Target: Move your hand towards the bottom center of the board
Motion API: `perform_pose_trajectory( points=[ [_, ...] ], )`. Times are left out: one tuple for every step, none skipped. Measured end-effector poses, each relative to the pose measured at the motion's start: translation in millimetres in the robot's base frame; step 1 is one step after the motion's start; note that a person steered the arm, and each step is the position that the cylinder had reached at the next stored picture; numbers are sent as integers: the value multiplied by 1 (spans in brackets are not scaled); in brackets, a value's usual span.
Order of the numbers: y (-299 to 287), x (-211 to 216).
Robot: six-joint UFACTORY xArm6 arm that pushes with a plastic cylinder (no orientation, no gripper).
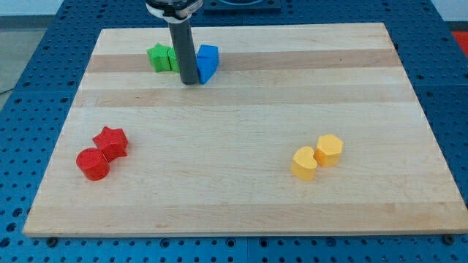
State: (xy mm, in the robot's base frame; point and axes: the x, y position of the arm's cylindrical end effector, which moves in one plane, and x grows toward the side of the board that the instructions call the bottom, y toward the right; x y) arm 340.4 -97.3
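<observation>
Wooden board (241, 212) — upright rod, my tip (189, 82) between green and blue blocks

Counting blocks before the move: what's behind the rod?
Behind the rod, a green block shows partly beside the green star; its middle is covered. My tip sits beside the blue block.

Green block (173, 58) half behind rod (185, 51)

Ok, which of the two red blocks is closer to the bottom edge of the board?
The red cylinder, at the view's lower left. It sits below and left of the red star, touching it. My tip is far off, by the blue block.
</observation>
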Motion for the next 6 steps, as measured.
perform_pose_trajectory(
  points=[
    [0, 3],
    [7, 34],
    [35, 79],
    [42, 146],
    [33, 211],
    [3, 277]
  ],
)
